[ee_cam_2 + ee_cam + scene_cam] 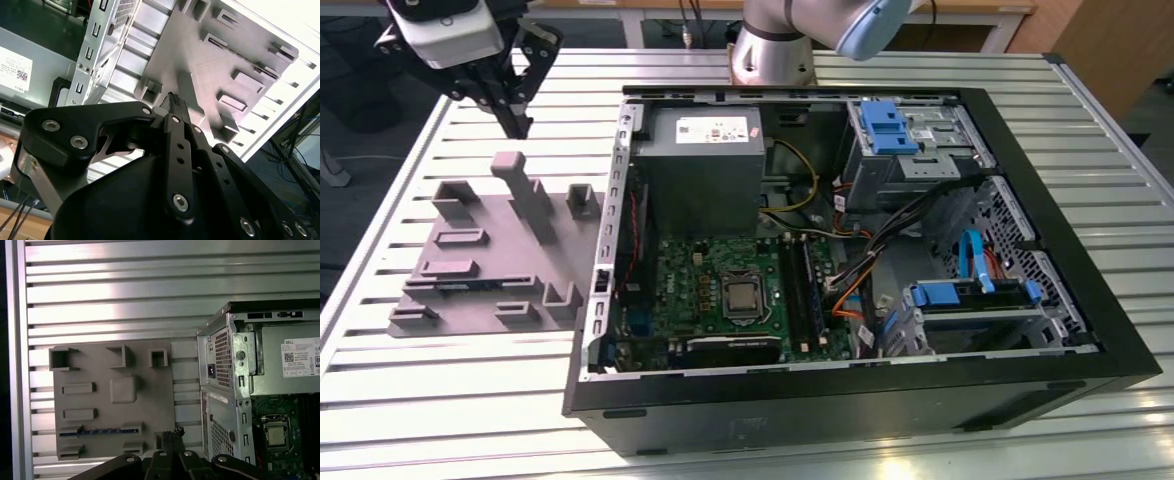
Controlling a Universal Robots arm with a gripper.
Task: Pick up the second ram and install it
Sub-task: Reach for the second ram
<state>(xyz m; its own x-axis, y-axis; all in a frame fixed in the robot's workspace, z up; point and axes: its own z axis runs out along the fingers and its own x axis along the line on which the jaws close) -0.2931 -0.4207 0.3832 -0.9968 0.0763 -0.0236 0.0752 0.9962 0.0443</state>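
Hovering high above the grey fixture plate (494,270), the jaws were closed, tips together, with nothing held between them. In the first wrist view, the second ram (100,431) stood on its edge in a long slot of that plate, only its thin dark edge with blue flecks visible, and it was clear of the jaw tips. The open computer case (1107,330) lay just beside the plate, on the exterior view's right. Inside it, the green motherboard (707,270) showed its processor (744,296), with the long black memory slots (797,290) next to that. The arm (774,40) rose from the bench behind the case.
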